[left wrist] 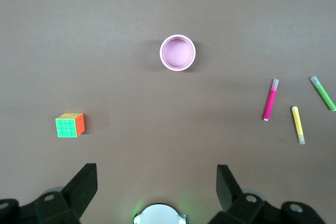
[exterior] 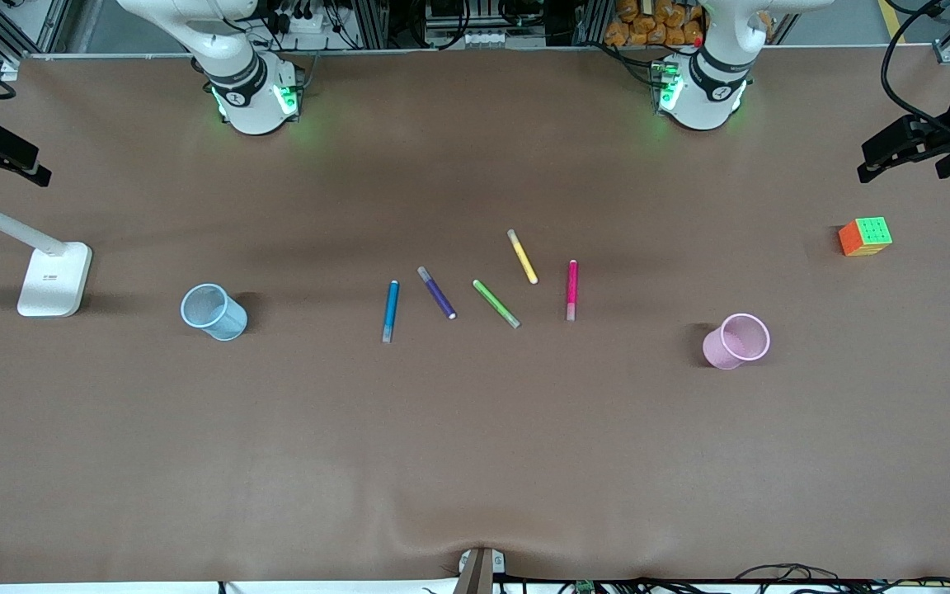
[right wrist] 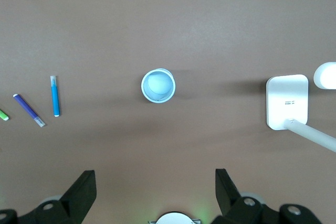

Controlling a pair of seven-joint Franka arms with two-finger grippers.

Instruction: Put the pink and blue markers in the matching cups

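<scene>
The pink marker (exterior: pixel 571 289) and the blue marker (exterior: pixel 390 311) lie flat in a row of markers at mid-table. The pale pink cup (exterior: pixel 737 341) stands upright toward the left arm's end, the light blue cup (exterior: pixel 213 312) toward the right arm's end. My left gripper (left wrist: pixel 156 167) is open and empty, high above the table, with the pink cup (left wrist: pixel 177 52) and pink marker (left wrist: pixel 270 99) in its view. My right gripper (right wrist: pixel 155 172) is open and empty, high up, with the blue cup (right wrist: pixel 158 85) and blue marker (right wrist: pixel 55 96) in its view. Both grippers show in the front view.
A dark purple marker (exterior: pixel 437 293), a green marker (exterior: pixel 496 304) and a yellow marker (exterior: pixel 522 256) lie between the blue and pink ones. A colour cube (exterior: pixel 865 237) sits near the left arm's end. A white lamp base (exterior: pixel 54 279) stands at the right arm's end.
</scene>
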